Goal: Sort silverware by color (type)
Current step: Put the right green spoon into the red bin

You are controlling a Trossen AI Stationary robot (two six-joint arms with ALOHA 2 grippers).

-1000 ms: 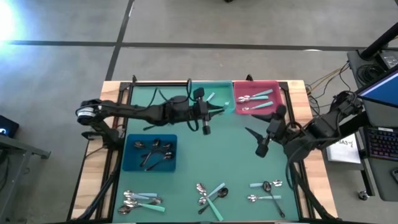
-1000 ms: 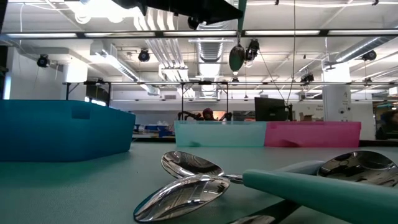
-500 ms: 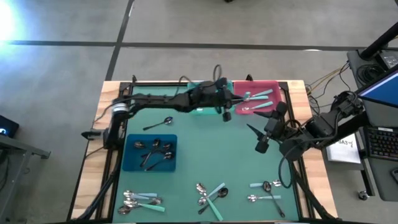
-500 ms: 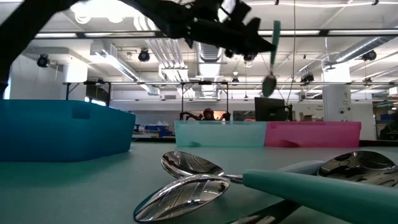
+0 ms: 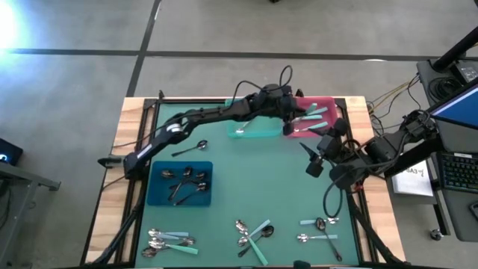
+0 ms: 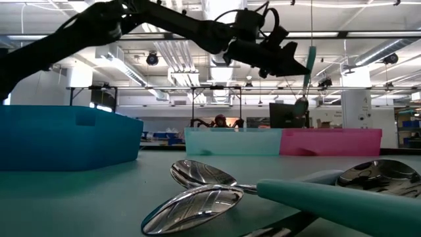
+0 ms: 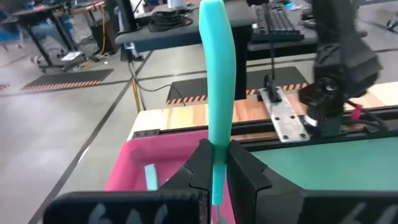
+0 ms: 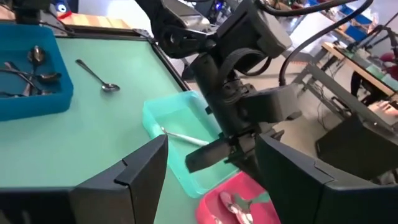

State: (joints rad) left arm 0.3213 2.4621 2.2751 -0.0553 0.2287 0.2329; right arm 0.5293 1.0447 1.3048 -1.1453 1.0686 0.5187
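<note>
Left gripper [image 7: 214, 167] pinching teal-handled spoon [image 7: 216, 93], above pink bin [image 7: 134, 163] edge

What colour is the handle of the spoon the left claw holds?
Mint-teal handle, clearest in the left wrist view.

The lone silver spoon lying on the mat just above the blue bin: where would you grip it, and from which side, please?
Probably the slim handle of the lone silver spoon, near its middle, taken from straight above with fingers across it. It lies flat and slanted beside the blue bin, nothing touching it, and the rounded bowl looks harder to pinch.
</note>
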